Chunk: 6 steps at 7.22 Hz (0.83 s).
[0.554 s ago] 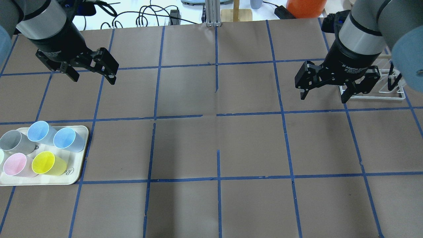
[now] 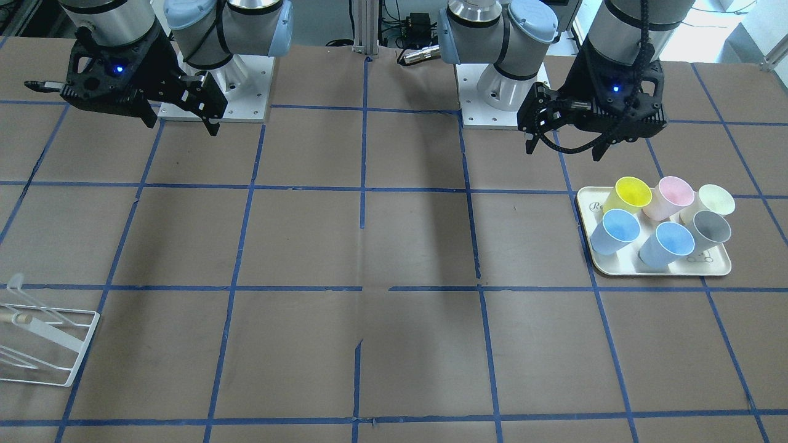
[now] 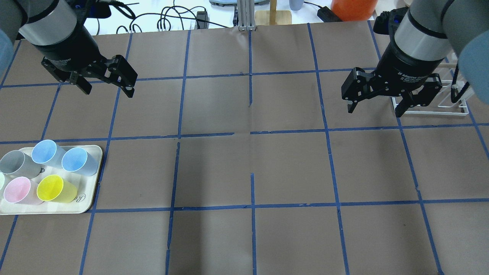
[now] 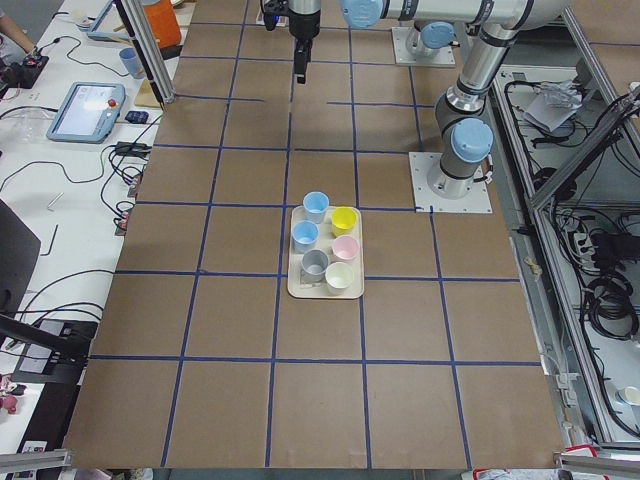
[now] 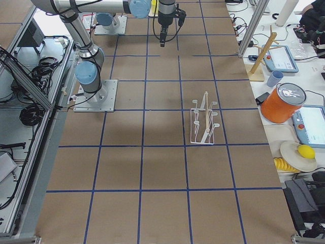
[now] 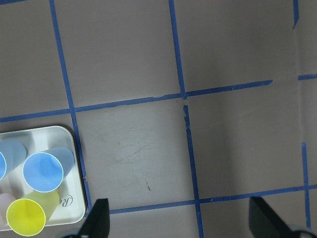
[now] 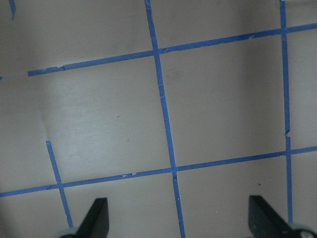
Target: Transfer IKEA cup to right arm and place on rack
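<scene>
Starting at the robot's end, we counted two claws, both hanging above the worktop [image 3: 290, 168] with nothing in them. The left claw [image 3: 107, 91] had its fingers spread wide. The right claw [image 3: 374, 111], on the right arm [image 3: 422, 36], was splayed out just the same. Both wrist views showed only brown paper and blue tape lines between the tips.

Next out, one cream tray [image 2: 662, 271] sat on the robot's left side. We counted six cups on it, two rows of three, all mouths up. The row nearer the robot had one yellow cup [image 2: 633, 191], one pink cup [image 2: 674, 192] and one cream-white cup [image 2: 715, 200]. The row farther out had a light-blue cup [image 2: 619, 229], a second light-blue cup [image 2: 671, 241] and the one IKEA cup [image 2: 713, 227], the grey one, parked at the tray's outer corner. It was boxed in by the cream-white cup on the robot's side and the second light-blue cup on the inner side. They were packed so close that we couldn't tell if they touched.

Farther still, over on the robot's right and well apart from the tray, stood one white wire rack [image 5: 203, 122] with one wooden dowel [image 2: 18, 318] on it.

Past the far edge we spotted one orange tub [image 3: 353, 9], one wooden stand [image 3: 273, 15] and a tangle of black cables [image 3: 168, 21].
</scene>
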Each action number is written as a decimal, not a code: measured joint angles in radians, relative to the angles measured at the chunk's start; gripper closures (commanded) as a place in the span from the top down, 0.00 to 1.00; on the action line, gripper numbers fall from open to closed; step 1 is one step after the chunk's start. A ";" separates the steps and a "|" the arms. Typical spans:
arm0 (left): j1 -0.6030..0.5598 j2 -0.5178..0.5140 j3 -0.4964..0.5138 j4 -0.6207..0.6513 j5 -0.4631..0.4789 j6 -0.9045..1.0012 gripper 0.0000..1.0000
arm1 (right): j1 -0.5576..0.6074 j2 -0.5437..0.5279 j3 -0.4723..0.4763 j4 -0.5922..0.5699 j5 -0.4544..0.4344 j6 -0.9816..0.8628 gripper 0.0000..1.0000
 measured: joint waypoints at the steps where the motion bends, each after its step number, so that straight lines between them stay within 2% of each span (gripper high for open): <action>1: 0.000 -0.001 0.000 -0.001 0.001 0.003 1.00 | 0.000 0.000 0.002 0.000 0.000 0.000 1.00; 4: 0.034 -0.001 0.001 -0.005 0.004 0.037 1.00 | 0.000 0.000 0.007 0.001 0.003 0.000 1.00; 6: 0.176 -0.023 -0.019 -0.003 0.001 0.159 1.00 | 0.000 0.001 0.009 0.002 0.004 0.000 1.00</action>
